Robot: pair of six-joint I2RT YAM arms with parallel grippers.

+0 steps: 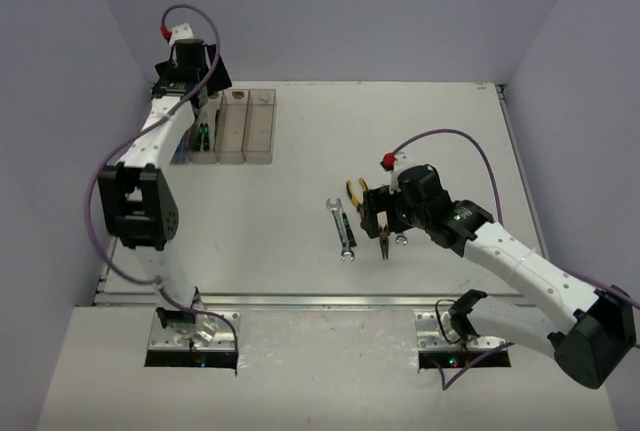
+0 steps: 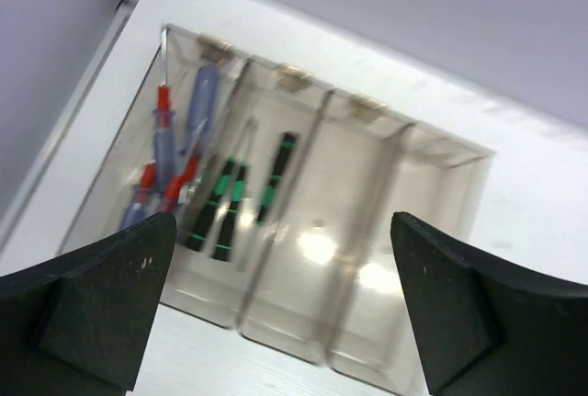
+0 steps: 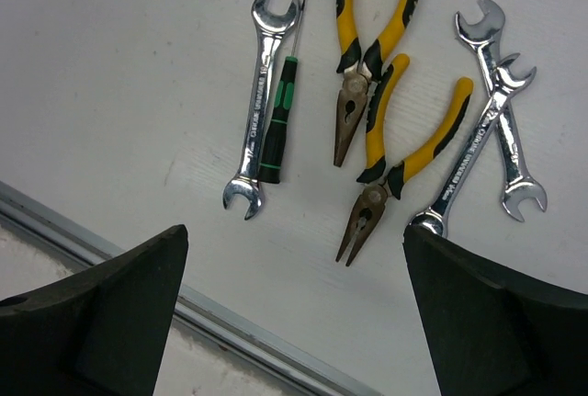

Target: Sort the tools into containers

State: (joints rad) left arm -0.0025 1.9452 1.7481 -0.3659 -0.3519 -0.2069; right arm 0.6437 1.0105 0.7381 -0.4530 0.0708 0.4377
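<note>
We hang left gripper (image 2: 283,221) wide, empty, over bins (image 2: 367,175) by table's far-left edge. Blue screwdrivers (image 2: 170,152) and green-black screwdrivers (image 2: 225,198) lie in separate bins. Right gripper (image 3: 296,235) wide, empty, above pliers (image 3: 367,38) and wrenches (image 3: 487,111) near front rail (image 3: 110,244), well apart from bins.

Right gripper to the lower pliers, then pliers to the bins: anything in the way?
Nothing tall. The right gripper hangs open over the pliers with only air between. Only a wrench and a screwdriver lie flat on the table on the way to the bins. The left gripper hovers over their left end, and the two right bins look free.
</note>
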